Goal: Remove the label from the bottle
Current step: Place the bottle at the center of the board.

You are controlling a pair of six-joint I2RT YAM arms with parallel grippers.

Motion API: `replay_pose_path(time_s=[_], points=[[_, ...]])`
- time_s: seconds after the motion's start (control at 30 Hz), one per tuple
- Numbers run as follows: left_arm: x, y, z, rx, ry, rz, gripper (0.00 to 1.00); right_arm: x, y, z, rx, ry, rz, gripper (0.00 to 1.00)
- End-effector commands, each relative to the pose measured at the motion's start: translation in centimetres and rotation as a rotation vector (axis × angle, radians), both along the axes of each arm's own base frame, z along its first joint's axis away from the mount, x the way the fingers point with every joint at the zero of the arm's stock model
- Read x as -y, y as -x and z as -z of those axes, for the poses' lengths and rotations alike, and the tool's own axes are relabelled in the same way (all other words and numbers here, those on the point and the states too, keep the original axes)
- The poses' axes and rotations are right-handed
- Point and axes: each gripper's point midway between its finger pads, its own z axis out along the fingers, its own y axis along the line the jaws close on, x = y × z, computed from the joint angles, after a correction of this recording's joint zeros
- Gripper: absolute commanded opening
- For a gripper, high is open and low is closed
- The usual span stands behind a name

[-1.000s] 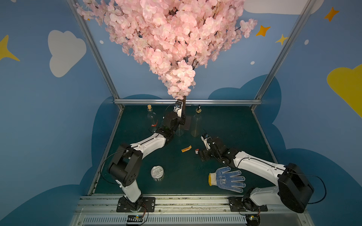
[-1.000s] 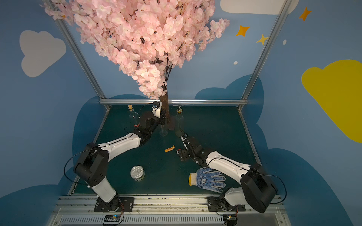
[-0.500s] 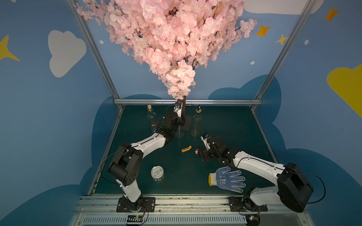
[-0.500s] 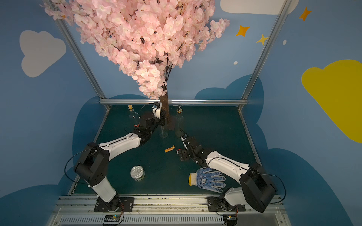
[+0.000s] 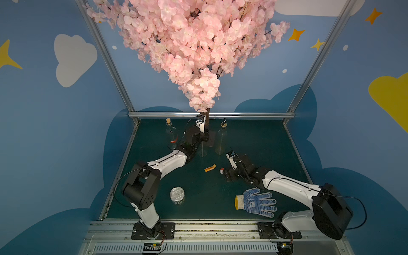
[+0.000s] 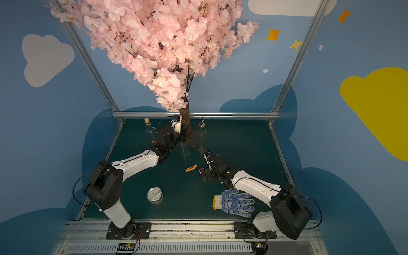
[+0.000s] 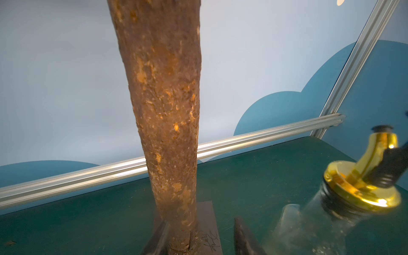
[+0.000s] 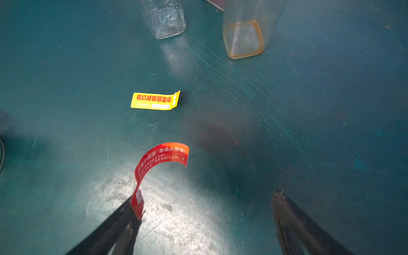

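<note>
Three glass bottles stand at the back. A corked bottle [image 5: 171,134] carries a red label [image 5: 174,140]. A clear square bottle [image 5: 202,151] [image 8: 167,19] stands in the middle, and a bottle with a gold pourer [image 5: 221,141] [image 7: 362,185] stands to its right. My left gripper [image 5: 204,138] [image 7: 201,223] hovers over the square bottle's top by the tree trunk, jaws apart, nothing seen between them. My right gripper [image 5: 227,175] [image 8: 207,203] is low over the mat and open. A curled red label [image 8: 161,159] sticks to one finger. A yellow label [image 5: 209,168] [image 8: 154,101] lies flat on the mat.
The brown tree trunk [image 7: 165,110] rises from a grey base plate [image 7: 205,220] right beside my left gripper, with blossom overhead. A tin can [image 5: 177,196] and a blue-dotted glove [image 5: 256,202] lie near the front. A metal rail [image 5: 212,114] bounds the back.
My left gripper's jaws have parted from shut. Both arms otherwise stay where they were, and the labels have not moved.
</note>
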Motion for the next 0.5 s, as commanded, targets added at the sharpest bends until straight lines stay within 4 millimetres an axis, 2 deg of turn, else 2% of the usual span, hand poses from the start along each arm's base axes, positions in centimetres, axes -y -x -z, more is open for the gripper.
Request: replay_pose_path(time_s=[0.0,0.17,0.37,0.47], points=[[-0.2,0.3,-1.9,0.040,0.031,0.004,0.53,0.0,0.0,0.3,-0.008,-0.003,0.005,0.91],[-0.9,1.6,-5.1,0.096,0.064,0.000,0.70,0.0,0.0,0.2,-0.008,-0.008,0.000,0.91],[-2.9,4.1,-9.3,0.127,0.092,-0.023,0.72,-0.3,0.1,-0.1,-0.009,-0.019,-0.007,0.90],[-3.4,6.1,-9.9,0.074,0.113,-0.001,0.72,-0.4,0.2,-0.2,-0.010,-0.029,-0.017,0.91]])
